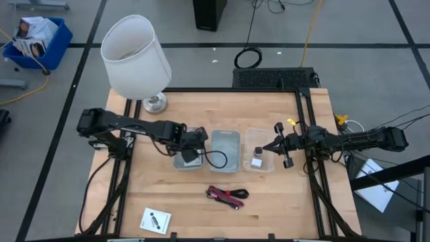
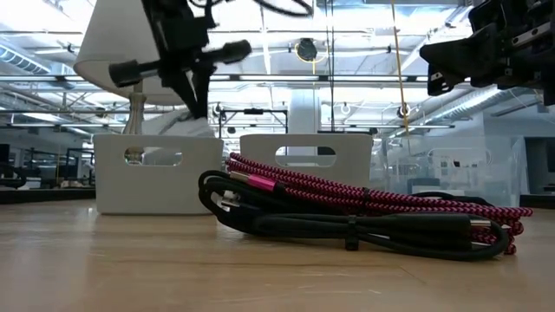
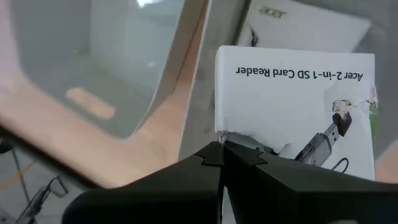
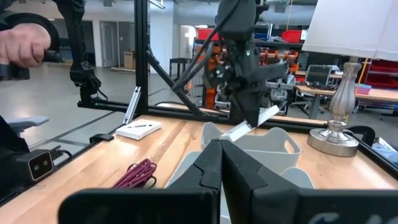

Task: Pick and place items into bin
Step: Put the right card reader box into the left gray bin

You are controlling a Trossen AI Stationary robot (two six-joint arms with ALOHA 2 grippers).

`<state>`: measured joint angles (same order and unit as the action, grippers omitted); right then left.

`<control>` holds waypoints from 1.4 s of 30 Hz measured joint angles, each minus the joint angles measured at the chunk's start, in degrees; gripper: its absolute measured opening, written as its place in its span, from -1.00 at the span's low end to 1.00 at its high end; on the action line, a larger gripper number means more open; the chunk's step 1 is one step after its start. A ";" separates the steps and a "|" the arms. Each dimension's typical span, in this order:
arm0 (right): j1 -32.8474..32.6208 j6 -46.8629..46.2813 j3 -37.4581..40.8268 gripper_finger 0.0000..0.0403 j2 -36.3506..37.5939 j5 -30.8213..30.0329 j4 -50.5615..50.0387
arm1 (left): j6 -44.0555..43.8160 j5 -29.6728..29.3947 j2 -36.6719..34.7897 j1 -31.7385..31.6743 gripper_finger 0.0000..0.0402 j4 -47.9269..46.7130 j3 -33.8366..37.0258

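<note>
My left gripper (image 1: 193, 150) is shut on a white card (image 3: 292, 106) printed "Acer 2-in-1 SD Card Reader", above the left grey bin (image 1: 180, 162). It also shows in the right wrist view (image 4: 249, 118). Another white card (image 3: 305, 22) lies under it in that bin. A third card (image 1: 156, 220) lies on the table near the front left. The coiled red-and-black cable (image 1: 227, 195) lies on the table in front of the bins. A tiny black cube (image 1: 257, 149) and a tiny white block (image 1: 256, 161) lie in the clear bin (image 1: 267, 167). My right gripper (image 1: 274, 145) is shut and empty, above the clear bin's right side. My left gripper pinches the card's edge (image 3: 235, 135) between its two fingers, at a torn spot. The fingers come from above, slanting down. The card (image 4: 244, 129) hangs tilted below the fingers, its lower part still in the bin.
A middle grey bin (image 1: 226, 138) stands between the other two. A white-shaded lamp (image 1: 136, 57) stands at the table's far left corner. A black frame runs along the table's edges. A person's hand (image 4: 22, 43) shows beyond the table.
</note>
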<state>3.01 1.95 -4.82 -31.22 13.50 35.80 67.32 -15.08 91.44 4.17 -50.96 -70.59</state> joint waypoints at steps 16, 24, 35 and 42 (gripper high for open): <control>0.00 0.25 0.00 -1.00 -0.31 -0.12 -0.01 | 4.40 4.73 5.09 -0.30 -0.99 2.75 0.02; 0.00 0.86 0.00 -1.00 -0.31 -0.17 0.05 | 4.49 6.01 5.14 -0.46 -0.99 2.82 0.02; 0.00 0.65 0.00 -1.00 -0.29 -0.17 0.00 | 6.48 6.24 7.03 -0.46 -0.97 3.79 0.05; 0.00 0.61 0.00 -1.00 -0.26 -0.17 -0.45 | 5.05 6.18 7.34 -0.45 -0.92 4.60 0.00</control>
<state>3.01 2.56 -4.82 -31.48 13.32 35.35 72.36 -8.91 98.77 3.72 -46.35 -70.59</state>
